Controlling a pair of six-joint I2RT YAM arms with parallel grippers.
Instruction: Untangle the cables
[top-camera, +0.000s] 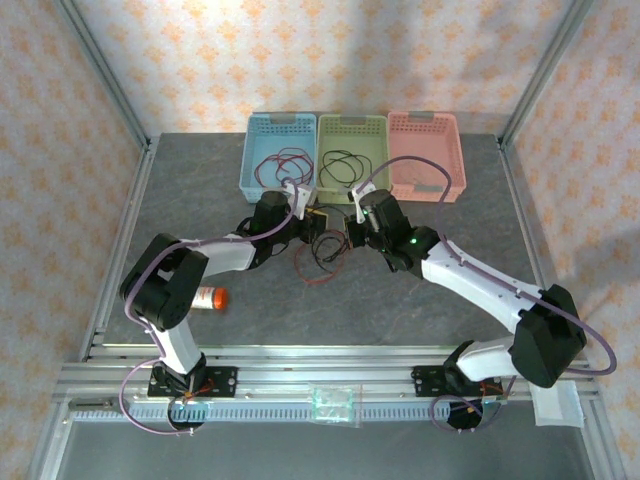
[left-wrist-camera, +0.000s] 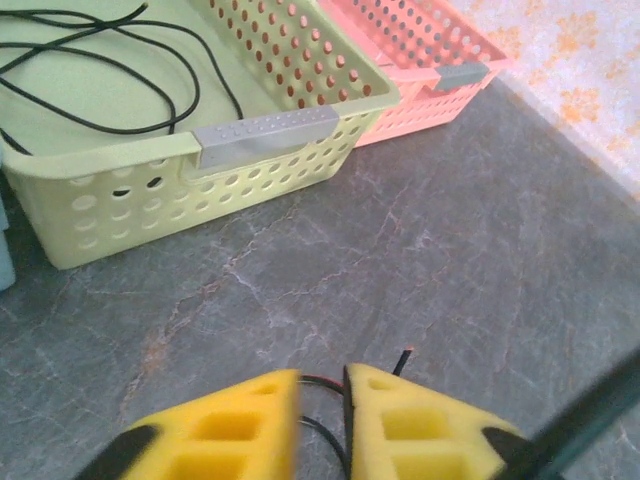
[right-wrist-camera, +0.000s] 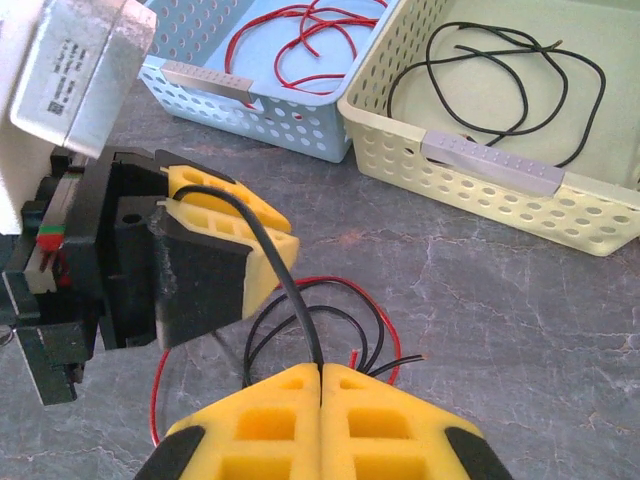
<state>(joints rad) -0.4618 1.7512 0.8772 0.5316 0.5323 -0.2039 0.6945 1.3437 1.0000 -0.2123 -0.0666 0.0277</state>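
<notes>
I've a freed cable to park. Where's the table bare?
Bare: the table between the arm bases, and its right side in front of the pink basket. Crowded: the centre, where left claw and right claw meet at the cables.

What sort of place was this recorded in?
Probably a robotics lab work cell: a grey stone-look tabletop inside aluminium frame rails, floral-patterned backdrop panels, and three pastel perforated plastic baskets along the back.

One black cable (right-wrist-camera: 290, 290) rises from between my left claw's (right-wrist-camera: 283, 243) pads and ends pinched in my right claw (right-wrist-camera: 320, 372). Its slack loops lie tangled with a red cable (right-wrist-camera: 340, 285) on the table. A second red cable (top-camera: 283, 165) lies coiled in the blue basket (right-wrist-camera: 290, 125), and a second black cable (right-wrist-camera: 500, 40) in the green basket (right-wrist-camera: 560, 215).
</notes>
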